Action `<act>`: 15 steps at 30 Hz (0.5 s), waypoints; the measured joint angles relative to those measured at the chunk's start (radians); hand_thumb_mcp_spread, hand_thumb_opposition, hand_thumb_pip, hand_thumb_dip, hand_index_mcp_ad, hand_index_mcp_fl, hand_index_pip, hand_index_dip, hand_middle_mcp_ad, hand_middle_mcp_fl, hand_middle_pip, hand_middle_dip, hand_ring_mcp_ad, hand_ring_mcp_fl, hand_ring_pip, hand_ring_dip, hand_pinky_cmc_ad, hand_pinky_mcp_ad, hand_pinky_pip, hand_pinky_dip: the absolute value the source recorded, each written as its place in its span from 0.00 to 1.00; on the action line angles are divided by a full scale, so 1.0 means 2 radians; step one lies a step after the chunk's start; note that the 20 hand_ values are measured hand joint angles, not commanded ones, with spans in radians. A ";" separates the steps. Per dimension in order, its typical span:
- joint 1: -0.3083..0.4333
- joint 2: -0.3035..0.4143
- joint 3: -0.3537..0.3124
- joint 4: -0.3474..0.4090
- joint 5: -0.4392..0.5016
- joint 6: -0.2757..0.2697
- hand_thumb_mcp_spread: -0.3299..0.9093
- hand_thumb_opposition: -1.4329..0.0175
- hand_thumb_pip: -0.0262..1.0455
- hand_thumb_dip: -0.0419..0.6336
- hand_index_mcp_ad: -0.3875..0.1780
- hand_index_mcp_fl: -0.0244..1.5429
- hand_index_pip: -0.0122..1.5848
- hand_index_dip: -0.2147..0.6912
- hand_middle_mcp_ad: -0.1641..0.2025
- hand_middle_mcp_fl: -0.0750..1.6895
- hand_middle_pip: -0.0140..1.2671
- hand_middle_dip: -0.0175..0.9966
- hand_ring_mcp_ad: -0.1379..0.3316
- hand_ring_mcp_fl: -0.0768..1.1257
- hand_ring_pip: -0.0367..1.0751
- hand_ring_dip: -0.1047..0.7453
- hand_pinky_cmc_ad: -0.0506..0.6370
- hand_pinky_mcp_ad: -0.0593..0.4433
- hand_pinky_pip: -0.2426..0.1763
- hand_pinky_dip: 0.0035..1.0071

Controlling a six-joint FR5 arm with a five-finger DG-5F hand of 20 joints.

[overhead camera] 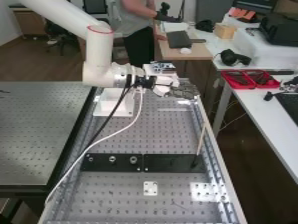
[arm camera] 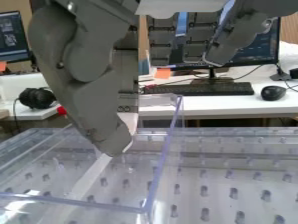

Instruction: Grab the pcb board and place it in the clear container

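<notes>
At the far end of the perforated bench, the hand (overhead camera: 181, 90) points to the view's right, over the clear container (overhead camera: 174, 109), whose outline is faint. In the wrist view the hand (arm camera: 83, 75) hangs above the clear container (arm camera: 149, 192), with one fingertip low over its walls. Its fingers look relaxed and spread, and nothing is seen gripped between them. A small white plate with holes (overhead camera: 150, 188) lies flat near the bench's near end; whether this is the PCB board, I cannot tell.
A black plate (overhead camera: 112, 162) crosses the bench, with a thin stick (overhead camera: 201, 141) at its right end. Cables hang from the arm over the bench. A white block (overhead camera: 114, 103) stands beside the hand. Red trays (overhead camera: 241, 80) sit on the right-hand table. Behind are a keyboard (arm camera: 199, 88) and mouse (arm camera: 273, 93).
</notes>
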 joint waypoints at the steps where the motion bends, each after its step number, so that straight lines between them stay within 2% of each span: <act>1: 0.000 0.000 0.001 -0.004 0.003 0.000 0.67 0.33 0.64 0.46 0.53 0.20 0.96 0.38 0.59 0.04 0.12 0.12 0.59 0.07 0.12 0.12 0.53 0.35 0.40 0.23; 2: 0.000 0.001 0.002 -0.010 0.007 0.000 0.66 0.33 0.64 0.46 0.53 0.11 0.96 0.38 0.59 0.04 0.12 0.12 0.58 0.07 0.12 0.12 0.53 0.34 0.40 0.25; 3: -0.001 0.002 0.003 -0.015 0.011 0.000 0.63 0.34 0.64 0.46 0.53 0.06 0.94 0.38 0.59 0.04 0.11 0.12 0.59 0.07 0.11 0.12 0.53 0.38 0.40 0.27; 6: -0.004 0.007 0.003 -0.019 0.017 0.003 0.61 0.36 0.64 0.46 0.52 0.04 0.83 0.38 0.59 0.04 0.11 0.12 0.62 0.06 0.11 0.12 0.53 0.38 0.40 0.33; 9: -0.006 0.010 -0.001 -0.020 0.020 0.007 0.58 0.36 0.64 0.46 0.53 0.02 0.77 0.38 0.63 0.04 0.11 0.12 0.62 0.06 0.11 0.11 0.53 0.42 0.40 0.37; 12: -0.006 0.014 -0.005 -0.018 0.022 0.010 0.57 0.37 0.64 0.44 0.53 0.02 0.73 0.38 0.64 0.04 0.10 0.12 0.63 0.07 0.11 0.12 0.53 0.42 0.40 0.41; 15: -0.007 0.025 -0.013 -0.013 0.022 0.012 0.57 0.37 0.64 0.44 0.53 0.02 0.72 0.38 0.64 0.04 0.10 0.12 0.63 0.06 0.10 0.12 0.53 0.42 0.39 0.43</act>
